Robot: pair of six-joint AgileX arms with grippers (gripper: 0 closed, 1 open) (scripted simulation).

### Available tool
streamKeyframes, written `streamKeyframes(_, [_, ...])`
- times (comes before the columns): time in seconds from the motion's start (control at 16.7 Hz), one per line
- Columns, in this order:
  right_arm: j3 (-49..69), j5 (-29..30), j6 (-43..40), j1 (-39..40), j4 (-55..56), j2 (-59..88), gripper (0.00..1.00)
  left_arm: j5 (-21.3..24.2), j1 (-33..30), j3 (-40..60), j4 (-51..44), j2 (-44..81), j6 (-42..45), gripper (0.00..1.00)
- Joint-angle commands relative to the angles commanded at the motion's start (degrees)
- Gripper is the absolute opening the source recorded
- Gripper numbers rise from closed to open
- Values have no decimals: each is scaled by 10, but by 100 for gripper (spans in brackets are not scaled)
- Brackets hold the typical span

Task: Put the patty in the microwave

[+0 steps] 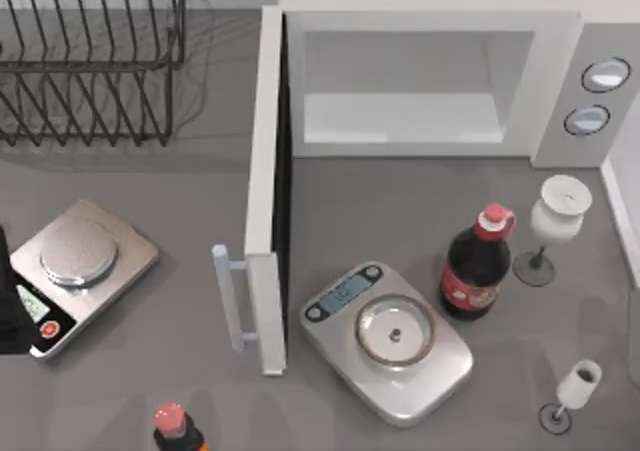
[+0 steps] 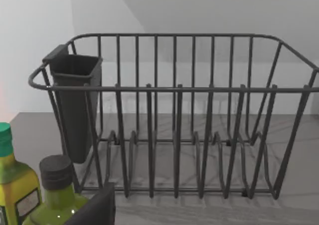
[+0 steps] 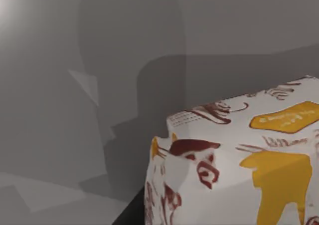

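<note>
The microwave [image 1: 555, 81] stands at the back of the table, white, with two round dials [image 1: 605, 75] on a grey panel. Its door [image 1: 264, 181] is swung wide open toward the front, bar handle [image 1: 228, 296] facing left, and the cavity [image 1: 400, 111] is bare. Close up in the right wrist view is a white pack printed in red and yellow [image 3: 234, 165], which I take for the patty. A dark part of my left arm [image 1: 10, 306] sits at the table's left edge. A dark piece of my left gripper [image 2: 94, 207] faces the rack.
A black wire dish rack [image 1: 90, 61] with a cup [image 2: 75, 105] stands back left. One kitchen scale [image 1: 80, 271] lies left, another [image 1: 385, 336] before the microwave. A cola bottle [image 1: 478, 266], two wine glasses [image 1: 555, 221] [image 1: 572, 391], a red-capped bottle [image 1: 172, 426] and green bottles [image 2: 55, 195] stand about.
</note>
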Motion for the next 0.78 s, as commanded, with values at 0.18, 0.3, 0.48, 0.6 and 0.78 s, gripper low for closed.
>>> streamKeyframes(0.18, [15,-31,-12,-18,-37,-38,0,0,0,0,0,0,0,100])
streamKeyframes(0.3, [33,-51,-24,-27,-83,-73,0,0,0,0,0,0,0,100])
streamKeyframes(0.48, [82,-44,-26,-22,-170,-101,0,0,0,0,0,0,0,100])
streamKeyframes(0.6, [124,-22,-17,-11,-223,-101,0,0,0,0,0,0,0,100])
streamKeyframes(0.78, [164,1,-5,-2,-263,-99,0,0,0,0,0,0,0,100])
